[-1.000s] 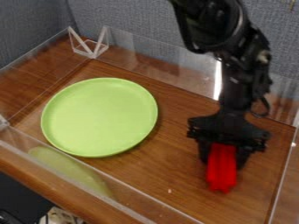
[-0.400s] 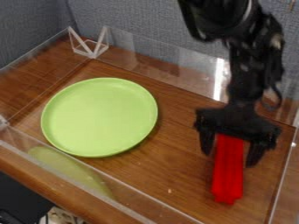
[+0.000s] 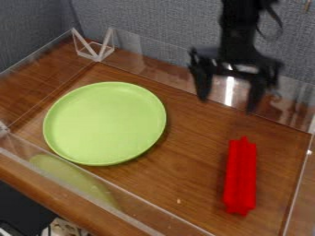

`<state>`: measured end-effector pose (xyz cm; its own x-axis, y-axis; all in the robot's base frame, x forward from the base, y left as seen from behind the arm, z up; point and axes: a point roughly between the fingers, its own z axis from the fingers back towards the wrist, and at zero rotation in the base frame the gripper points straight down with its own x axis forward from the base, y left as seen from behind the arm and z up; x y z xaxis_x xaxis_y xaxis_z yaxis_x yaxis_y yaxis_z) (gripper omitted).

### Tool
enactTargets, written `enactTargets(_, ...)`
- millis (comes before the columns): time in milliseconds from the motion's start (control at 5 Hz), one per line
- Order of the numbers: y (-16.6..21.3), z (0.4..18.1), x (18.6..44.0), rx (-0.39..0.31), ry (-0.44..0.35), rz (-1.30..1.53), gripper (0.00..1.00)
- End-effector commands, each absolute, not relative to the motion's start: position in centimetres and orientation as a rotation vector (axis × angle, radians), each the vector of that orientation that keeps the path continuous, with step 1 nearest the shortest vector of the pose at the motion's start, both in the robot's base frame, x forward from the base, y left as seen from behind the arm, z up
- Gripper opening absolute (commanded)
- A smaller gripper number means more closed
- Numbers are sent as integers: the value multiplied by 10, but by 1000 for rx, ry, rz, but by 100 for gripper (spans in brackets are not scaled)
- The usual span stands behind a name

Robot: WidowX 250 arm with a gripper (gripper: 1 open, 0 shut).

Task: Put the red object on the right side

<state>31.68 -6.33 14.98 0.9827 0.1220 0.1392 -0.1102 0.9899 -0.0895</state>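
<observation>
The red object [image 3: 241, 173] is a bright red bar lying flat on the wooden table at the right, its length running toward the front edge. My gripper [image 3: 234, 88] hangs well above and behind it, pointing straight down, open, with nothing between its two dark fingers. A clear gap separates the fingers from the bar. The lime-green plate [image 3: 105, 122] sits on the left half of the table, apart from both.
Clear acrylic walls [image 3: 160, 55] ring the wooden table [image 3: 185, 152]. A small clear triangular stand [image 3: 94, 43] sits at the back left corner. Grey fabric covers the wall behind.
The gripper let go of the red bar, opened, and rose up and back away from it. The bar now lies alone on the table at the right.
</observation>
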Motion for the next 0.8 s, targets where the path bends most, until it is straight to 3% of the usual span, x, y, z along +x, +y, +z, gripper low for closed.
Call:
enactTargets(0, -25, 191, 309, -56, -240, 117, 100)
enactTargets(400, -51, 171, 288, -57, -209, -90, 100)
enactTargets(600, -50, 164, 297, -43, -189, -164, 100)
